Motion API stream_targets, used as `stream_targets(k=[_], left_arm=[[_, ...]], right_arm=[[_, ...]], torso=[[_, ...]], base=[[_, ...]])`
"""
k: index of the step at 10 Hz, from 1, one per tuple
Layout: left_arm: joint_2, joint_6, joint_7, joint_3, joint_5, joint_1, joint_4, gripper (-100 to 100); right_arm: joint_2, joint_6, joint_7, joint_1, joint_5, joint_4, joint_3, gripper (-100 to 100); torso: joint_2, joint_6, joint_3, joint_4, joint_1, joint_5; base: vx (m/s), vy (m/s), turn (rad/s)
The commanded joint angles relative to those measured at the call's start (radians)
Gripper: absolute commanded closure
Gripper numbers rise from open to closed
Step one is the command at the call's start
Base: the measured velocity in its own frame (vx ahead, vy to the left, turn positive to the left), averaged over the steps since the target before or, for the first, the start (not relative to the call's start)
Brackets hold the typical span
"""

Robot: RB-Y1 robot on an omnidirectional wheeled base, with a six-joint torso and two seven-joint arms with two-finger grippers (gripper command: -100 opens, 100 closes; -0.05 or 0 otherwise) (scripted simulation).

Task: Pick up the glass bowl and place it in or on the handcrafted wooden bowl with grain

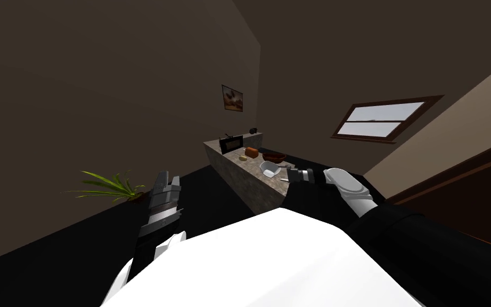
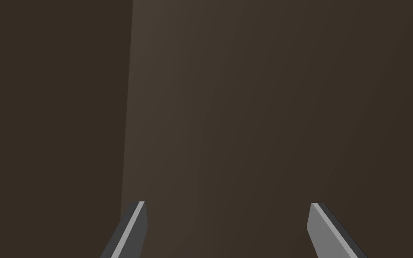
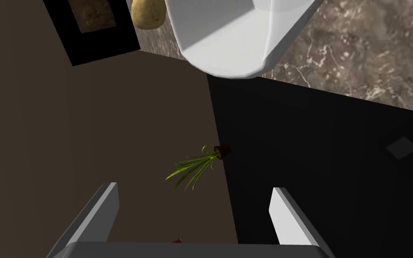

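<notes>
The bowl meant by the task is drawn white and angular [image 1: 269, 169] and stands on a marbled stone counter [image 1: 242, 178], close to its near end. Just behind it sits a dark brown wooden bowl [image 1: 274, 157]. My right gripper [image 1: 284, 179] hovers at the counter's near end, just short of the white bowl. In the right wrist view the white bowl [image 3: 228, 40] lies beyond the open gripper [image 3: 194, 197], apart from its fingers, with nothing between them. My left gripper [image 1: 166, 178] is raised off to the left, and its wrist view shows it open [image 2: 227, 206] and empty.
On the counter also lie a potato [image 1: 243, 158], an orange-brown loaf-like object [image 1: 251, 152] and a black framed item [image 1: 232, 144] at the far end. A potted green plant [image 1: 112, 187] stands on the floor to the left. A window [image 1: 383, 120] is on the right wall.
</notes>
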Motion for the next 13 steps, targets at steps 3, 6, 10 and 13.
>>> stream_targets(k=[3, 6, 10, 13], left_arm=[[0.0, 0.0, 0.0, 0.0, 0.0, 0.0, 0.0, 0], [0.0, 0.0, 0.0, 0.0, 0.0, 0.0, 0.0, 0], [0.0, 0.0, 0.0, 0.0, 0.0, 0.0, 0.0, 0], [0.0, 0.0, 0.0, 0.0, 0.0, 0.0, 0.0, 0]], right_arm=[[-0.061, -0.043, 0.044, -0.005, 0.086, 0.032, -0.003, -100], [-0.13, -0.093, 0.091, 0.002, 0.172, 0.06, -0.007, -100], [-0.209, -0.155, 0.147, 0.017, 0.28, 0.096, 0.0, -100], [-0.252, -0.199, 0.182, 0.037, 0.354, 0.124, 0.019, -100]], torso=[[0.001, 0.0, 0.001, 0.0, -0.001, 0.0], [0.001, -0.001, 0.0, 0.0, -0.001, 0.0], [-0.001, -0.001, -0.001, 0.0, -0.001, 0.0], [-0.003, -0.001, -0.002, -0.001, -0.002, -0.001]], base=[[0.095, 0.034, -0.035], [0.121, 0.037, -0.042], [0.146, 0.04, -0.043], [0.169, 0.03, -0.029]])
